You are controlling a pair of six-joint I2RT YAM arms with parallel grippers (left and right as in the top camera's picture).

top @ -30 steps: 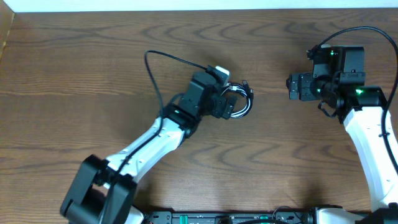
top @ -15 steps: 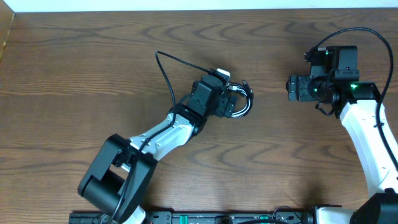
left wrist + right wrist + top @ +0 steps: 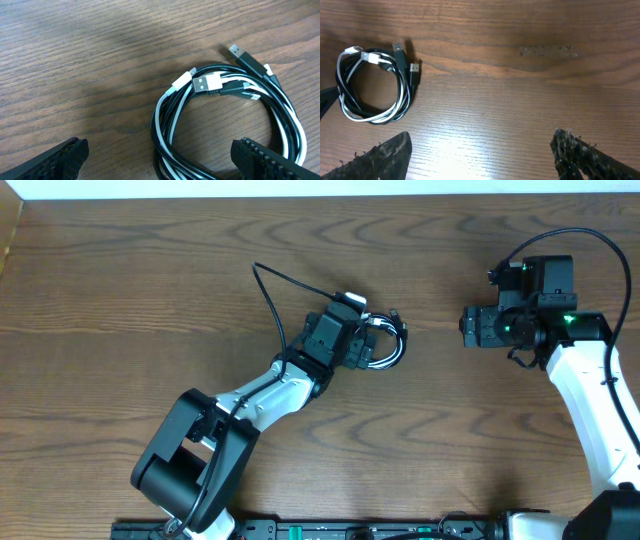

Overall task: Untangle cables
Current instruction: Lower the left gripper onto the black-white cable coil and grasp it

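Fingers wide on left gripper and right gripper; cables coiled flat, plugs at far side

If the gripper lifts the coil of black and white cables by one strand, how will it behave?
The coil is probably floppy: loose loops, no tie visible, so it may sag and unwind. Its cords are thin, so likely light. The free plug ends would likely dangle.
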